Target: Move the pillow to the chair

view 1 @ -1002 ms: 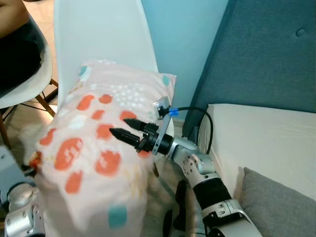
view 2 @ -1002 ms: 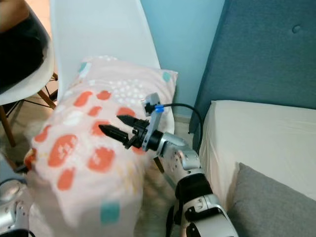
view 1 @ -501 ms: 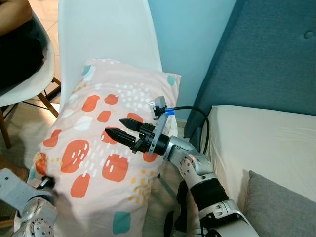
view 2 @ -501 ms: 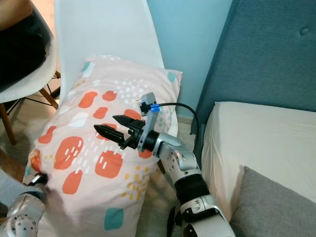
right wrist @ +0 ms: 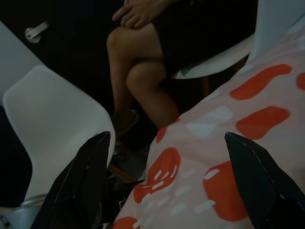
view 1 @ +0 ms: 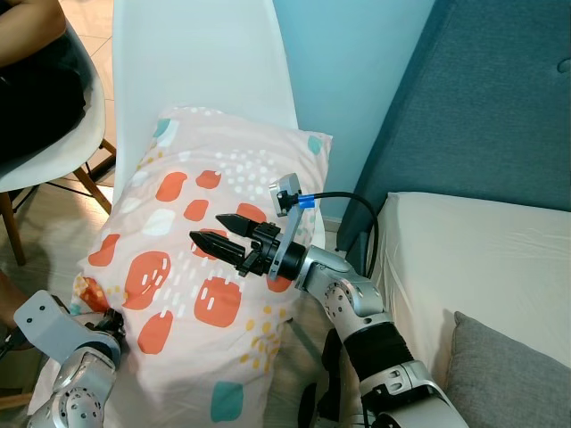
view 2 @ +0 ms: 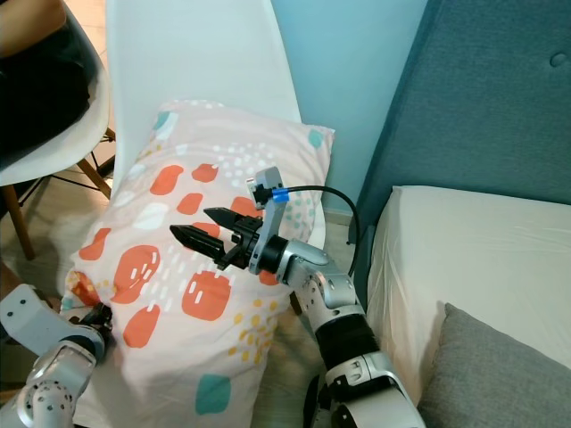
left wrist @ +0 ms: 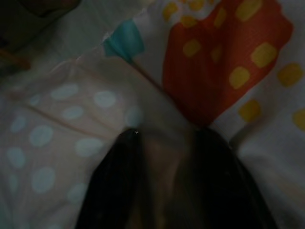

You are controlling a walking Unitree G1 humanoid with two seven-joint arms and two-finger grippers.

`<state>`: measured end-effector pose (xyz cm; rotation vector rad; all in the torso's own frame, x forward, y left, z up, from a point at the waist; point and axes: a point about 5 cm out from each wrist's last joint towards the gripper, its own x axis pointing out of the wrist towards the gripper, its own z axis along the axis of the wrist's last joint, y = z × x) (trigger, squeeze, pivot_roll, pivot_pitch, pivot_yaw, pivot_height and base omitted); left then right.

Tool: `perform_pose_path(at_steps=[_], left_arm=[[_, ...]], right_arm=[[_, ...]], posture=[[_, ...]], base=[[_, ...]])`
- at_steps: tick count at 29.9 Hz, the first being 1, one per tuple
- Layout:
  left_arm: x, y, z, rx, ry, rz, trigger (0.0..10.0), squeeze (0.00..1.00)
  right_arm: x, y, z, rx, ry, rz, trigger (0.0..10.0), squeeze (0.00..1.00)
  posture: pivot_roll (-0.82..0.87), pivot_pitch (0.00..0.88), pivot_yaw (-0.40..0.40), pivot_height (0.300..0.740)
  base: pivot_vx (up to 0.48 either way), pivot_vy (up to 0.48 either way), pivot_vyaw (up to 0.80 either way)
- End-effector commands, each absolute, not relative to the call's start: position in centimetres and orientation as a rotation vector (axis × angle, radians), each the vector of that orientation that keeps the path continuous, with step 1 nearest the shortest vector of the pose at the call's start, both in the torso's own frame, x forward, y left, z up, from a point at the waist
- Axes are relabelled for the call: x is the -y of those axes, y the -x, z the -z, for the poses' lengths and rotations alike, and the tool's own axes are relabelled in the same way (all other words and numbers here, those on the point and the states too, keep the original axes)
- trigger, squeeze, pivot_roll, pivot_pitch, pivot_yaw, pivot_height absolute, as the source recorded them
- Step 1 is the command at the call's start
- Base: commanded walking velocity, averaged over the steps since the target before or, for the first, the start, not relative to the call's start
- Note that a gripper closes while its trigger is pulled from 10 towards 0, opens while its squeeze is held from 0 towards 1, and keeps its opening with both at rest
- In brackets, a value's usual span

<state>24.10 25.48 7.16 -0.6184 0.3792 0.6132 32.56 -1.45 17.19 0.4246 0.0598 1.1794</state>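
The pillow [view 1: 210, 267], pale pink with orange blobs and teal patches, lies on the white chair [view 1: 205, 62], its top edge against the backrest. My right gripper [view 1: 205, 227] hovers just above the pillow's middle, open, nothing between its fingers; in the right wrist view the right gripper [right wrist: 166, 138] looks across the pillow [right wrist: 228, 157]. My left gripper [view 1: 105, 321] is at the pillow's lower left corner. In the left wrist view the left gripper [left wrist: 167, 136] is shut on a fold of the pillow's fabric [left wrist: 214, 71].
A person [view 1: 31, 80] sits on a second white chair [view 1: 53, 160] at the far left, legs crossed [right wrist: 138, 81]. To the right stand a teal headboard [view 1: 482, 107], a cream mattress [view 1: 473, 259] and a grey cushion [view 1: 508, 374]. A blue wall [view 1: 348, 80] is behind.
The pillow has come down and settled on the chair seat, no longer blurred. My left gripper has come into view at its lower left corner. The right gripper stays open above it.
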Motion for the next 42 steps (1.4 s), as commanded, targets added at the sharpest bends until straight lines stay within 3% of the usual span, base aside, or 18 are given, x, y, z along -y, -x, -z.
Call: perform_pose_path(at_steps=[1,9,14,17,26,30,39,42], left_arm=[[-25.2,-23.8,-5.7,-0.459,0.592,-0.616,0.0,0.0],[-27.9,-23.7,-6.7,-0.406,0.502,-0.698,0.0,0.0],[-30.3,-24.3,-9.7,-0.29,0.216,-0.692,0.0,0.0],[-31.1,-24.7,-10.5,-0.265,0.131,-0.694,0.0,0.0],[-31.8,-28.9,-14.1,-0.155,-0.076,-0.571,0.0,0.0],[-32.1,-31.8,-16.5,-0.109,-0.261,-0.49,0.0,0.0],[-33.9,-34.8,-22.8,-0.001,-0.52,-0.464,0.0,0.0],[-33.9,-35.0,-23.1,0.006,-0.529,-0.463,0.0,0.0]], right_arm=[[1.4,-32.6,-17.2,-0.049,-0.426,-1.168,10.0,0.0],[3.2,-35.0,-18.1,0.025,-0.457,-0.946,10.0,0.0],[4.7,-36.2,-18.4,0.046,-0.469,-0.837,10.0,0.0],[4.9,-36.4,-18.4,0.047,-0.473,-0.817,10.0,0.0],[4.9,-36.7,-18.1,0.048,-0.473,-0.784,10.0,0.0],[5.1,-36.8,-17.9,0.051,-0.475,-0.759,10.0,0.0],[5.6,-37.1,-17.8,0.053,-0.482,-0.726,10.0,0.0],[5.6,-37.1,-17.8,0.053,-0.482,-0.725,10.0,0.0]], posture=[[0.04,0.236,-0.04,0.563],[0.04,0.238,-0.044,0.563],[0.05,0.237,-0.046,0.563],[0.05,0.238,-0.049,0.563],[0.05,0.241,-0.051,0.563],[0.04,0.241,-0.049,0.563],[0.04,0.243,-0.054,0.563],[0.04,0.243,-0.054,0.563]], base=[[0.0,0.0,0.0],[0.0,0.0,0.0],[0.0,0.0,0.0],[0.0,0.0,0.0],[0.0,0.0,0.0],[0.0,0.0,0.0],[0.0,0.0,0.0],[0.0,0.0,0.0]])
